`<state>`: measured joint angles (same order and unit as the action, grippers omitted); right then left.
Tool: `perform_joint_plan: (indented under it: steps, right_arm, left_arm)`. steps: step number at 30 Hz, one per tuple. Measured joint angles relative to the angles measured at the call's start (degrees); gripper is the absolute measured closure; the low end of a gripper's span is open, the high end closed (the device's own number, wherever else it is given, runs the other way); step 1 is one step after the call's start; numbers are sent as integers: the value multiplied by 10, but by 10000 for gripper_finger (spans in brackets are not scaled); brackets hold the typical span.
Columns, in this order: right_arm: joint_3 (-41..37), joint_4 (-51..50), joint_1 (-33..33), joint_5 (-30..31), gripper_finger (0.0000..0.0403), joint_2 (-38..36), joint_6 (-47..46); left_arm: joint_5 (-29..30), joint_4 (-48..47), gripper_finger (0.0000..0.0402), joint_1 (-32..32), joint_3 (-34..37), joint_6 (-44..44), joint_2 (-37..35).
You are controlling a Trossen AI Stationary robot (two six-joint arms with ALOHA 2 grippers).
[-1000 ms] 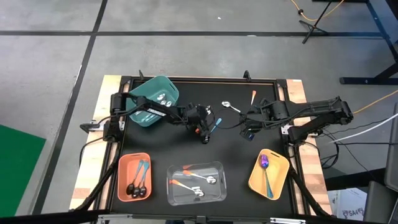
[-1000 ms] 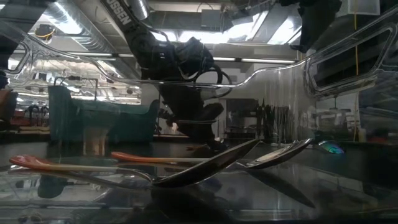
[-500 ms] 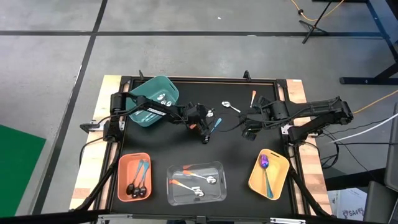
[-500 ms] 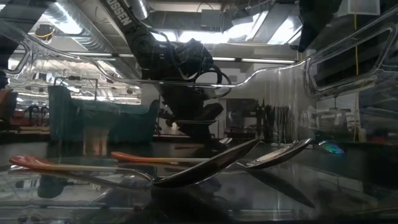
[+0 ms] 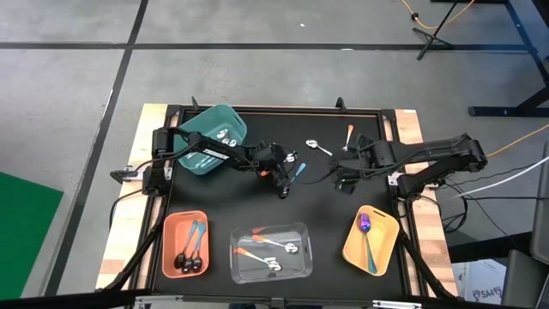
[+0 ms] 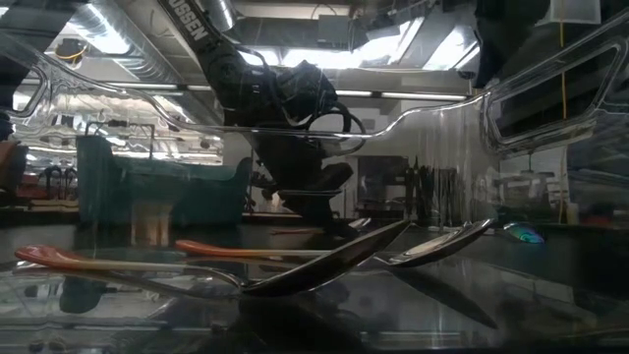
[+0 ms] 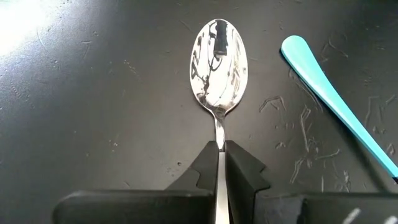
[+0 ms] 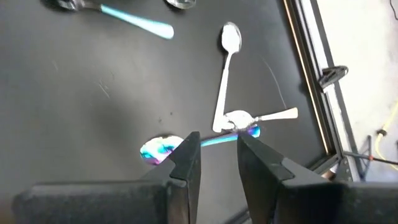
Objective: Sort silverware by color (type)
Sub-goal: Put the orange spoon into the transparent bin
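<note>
An orange-handled spoon [image 7: 219,53] lies bowl-up on the black mat, and my left gripper [image 7: 220,148] [image 5: 280,182] is shut on its handle. Beside it lies a teal-handled spoon [image 7: 336,106] [image 5: 298,170]. My right gripper [image 8: 217,146] [image 5: 343,182] stands open above a purple-bowled spoon [image 8: 160,149], whose teal handle crosses under the gap. Just beyond that lie a silver spoon and an orange-handled one. Both lie toward the far edge. My left gripper pinches the orange-handled spoon's thin handle [image 7: 219,134] between its two fingers, just behind the bowl. The fingers come from above and lie along the handle. The bowl [image 7: 219,53] lies flat on the mat beyond the fingertips.
The teal bin [image 5: 214,137] stands at the far left under the left arm. Along the near edge stand the salmon bin [image 5: 186,243], the clear bin [image 5: 271,251] and the yellow bin [image 5: 371,239], each holding spoons. The mat's raised frame [image 8: 311,74] runs close to the right gripper.
My left gripper has closed, low over the mat at the orange-handled spoon.
</note>
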<state>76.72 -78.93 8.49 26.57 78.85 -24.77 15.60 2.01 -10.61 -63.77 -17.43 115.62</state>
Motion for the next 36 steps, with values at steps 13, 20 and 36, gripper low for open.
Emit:
perform_joint_plan:
  steps: [13, 20, 36]
  right_arm:
    - [-93, 0, 0, -6, 311, 0, 0]
    - [-99, 18, 0, -9, 311, 0, -4]
    - [-99, 87, 0, -67, 311, 0, 13]
  left_arm:
    - [-33, -13, 391, 8, 1, 30, -60]
    - [-34, -39, 391, 25, 1, 31, -124]
    - [-33, -195, 391, 117, 1, 31, -320]
